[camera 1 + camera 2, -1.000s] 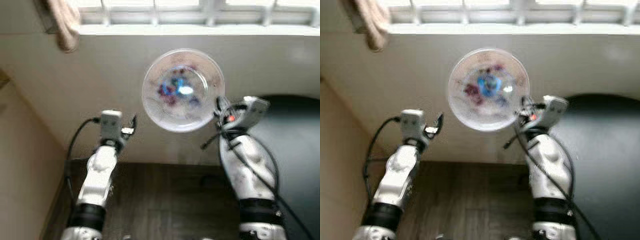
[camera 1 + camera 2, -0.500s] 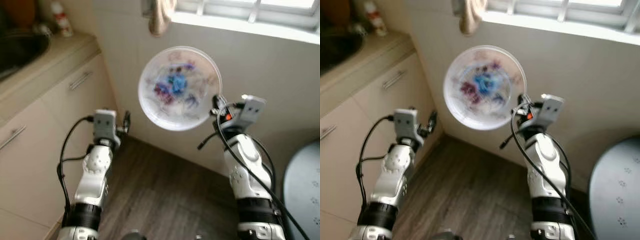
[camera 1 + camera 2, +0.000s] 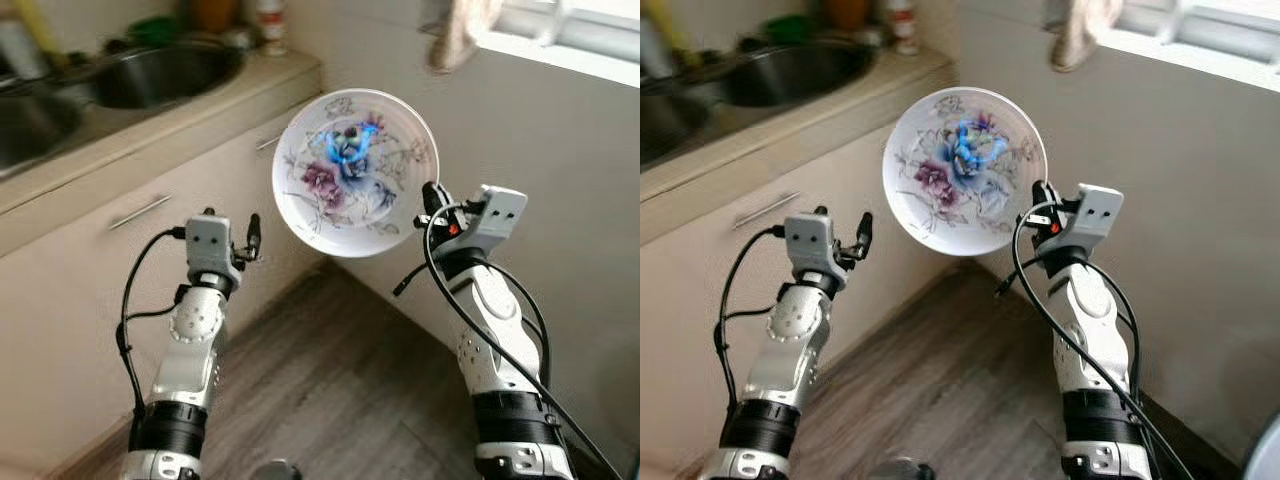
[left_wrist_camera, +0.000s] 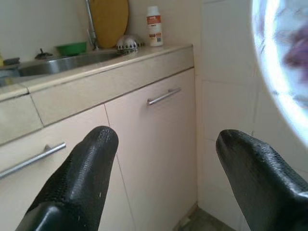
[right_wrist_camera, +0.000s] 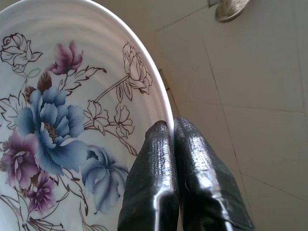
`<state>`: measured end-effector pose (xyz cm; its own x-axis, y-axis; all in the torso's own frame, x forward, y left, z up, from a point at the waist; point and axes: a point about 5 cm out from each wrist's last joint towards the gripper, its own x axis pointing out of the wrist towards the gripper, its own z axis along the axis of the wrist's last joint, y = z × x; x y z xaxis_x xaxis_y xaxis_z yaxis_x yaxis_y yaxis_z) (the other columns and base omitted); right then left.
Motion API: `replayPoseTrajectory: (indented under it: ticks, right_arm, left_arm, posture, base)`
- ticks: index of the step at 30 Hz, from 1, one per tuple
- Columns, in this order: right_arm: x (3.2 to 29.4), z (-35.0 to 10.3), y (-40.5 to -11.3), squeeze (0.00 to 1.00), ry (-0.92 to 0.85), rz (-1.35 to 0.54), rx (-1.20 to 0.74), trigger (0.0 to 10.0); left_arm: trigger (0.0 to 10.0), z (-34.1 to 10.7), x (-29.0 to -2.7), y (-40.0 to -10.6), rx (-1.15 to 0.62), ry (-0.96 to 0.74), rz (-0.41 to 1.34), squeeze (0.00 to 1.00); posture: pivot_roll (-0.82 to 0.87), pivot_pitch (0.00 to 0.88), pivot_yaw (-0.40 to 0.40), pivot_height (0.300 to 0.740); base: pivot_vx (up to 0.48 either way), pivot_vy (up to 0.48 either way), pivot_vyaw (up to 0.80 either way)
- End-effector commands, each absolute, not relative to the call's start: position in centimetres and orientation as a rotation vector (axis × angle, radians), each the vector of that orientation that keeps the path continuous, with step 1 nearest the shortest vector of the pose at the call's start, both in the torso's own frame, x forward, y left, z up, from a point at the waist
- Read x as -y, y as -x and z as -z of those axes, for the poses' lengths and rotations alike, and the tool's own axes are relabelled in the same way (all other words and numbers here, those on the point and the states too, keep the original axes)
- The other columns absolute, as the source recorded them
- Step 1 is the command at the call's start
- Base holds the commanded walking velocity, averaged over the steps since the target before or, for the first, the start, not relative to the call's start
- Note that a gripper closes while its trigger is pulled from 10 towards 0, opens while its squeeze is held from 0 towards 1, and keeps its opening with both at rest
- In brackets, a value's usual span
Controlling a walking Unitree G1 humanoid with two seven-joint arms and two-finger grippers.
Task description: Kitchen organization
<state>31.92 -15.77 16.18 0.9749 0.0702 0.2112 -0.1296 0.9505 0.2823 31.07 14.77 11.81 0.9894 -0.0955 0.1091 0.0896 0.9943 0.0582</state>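
right claw (image 5: 171,144) pinching the floral plate (image 3: 352,170) by its rim, held up on edge near the worktop (image 3: 190,110). left claw (image 4: 163,159) spread, empty. plate looks stiff, glazed, breakable (slippery edge hold), i'd support the opposite rim.

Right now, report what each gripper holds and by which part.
The right gripper pinches the flowered plate by its rim, fingers shut on the edge. The left gripper is open and holds nothing.
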Motion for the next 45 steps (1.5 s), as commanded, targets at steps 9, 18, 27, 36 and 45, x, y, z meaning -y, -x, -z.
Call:
replayPoseTrajectory:
  ticks: [9, 18, 27, 36, 45]
  right_arm:
    - [15.6, -17.5, -31.9, 0.00, -0.192, -0.077, 0.296, 0.0]
    - [16.3, -18.5, -32.1, 0.00, -0.132, -0.003, 0.364, 0.0]
    - [16.1, -19.0, -32.0, 0.00, -0.099, -0.011, 0.398, 0.0]
    - [16.0, -20.3, -31.9, 0.00, -0.065, -0.007, 0.459, 0.0]
    - [16.1, -21.0, -31.9, 0.00, -0.037, 0.007, 0.494, 0.0]
  left_arm:
    - [10.0, -12.2, -15.2, -31.1, 0.136, -0.062, 0.080, 0.00]
    - [10.0, -12.6, -15.3, -31.1, 0.156, -0.064, 0.078, 0.00]
    - [10.0, -12.7, -15.1, -31.2, 0.164, -0.072, 0.083, 0.00]
    - [10.0, -12.7, -15.0, -31.2, 0.168, -0.078, 0.089, 0.00]
    - [10.0, -12.8, -14.9, -31.1, 0.174, -0.086, 0.094, 0.00]
  posture:
    - [-0.09, 0.004, 0.026, 0.740]
    - [-0.09, 0.014, 0.024, 0.740]
    - [-0.09, 0.015, 0.024, 0.740]
    - [-0.09, 0.015, 0.026, 0.740]
    - [-0.09, 0.017, 0.026, 0.740]
  base:
    - [0.071, 0.000, 0.80]
    - [0.198, 0.000, 0.71]
    - [0.263, 0.000, 0.00]
    - [0.219, 0.000, 0.53]
    - [0.246, 0.000, 0.00]
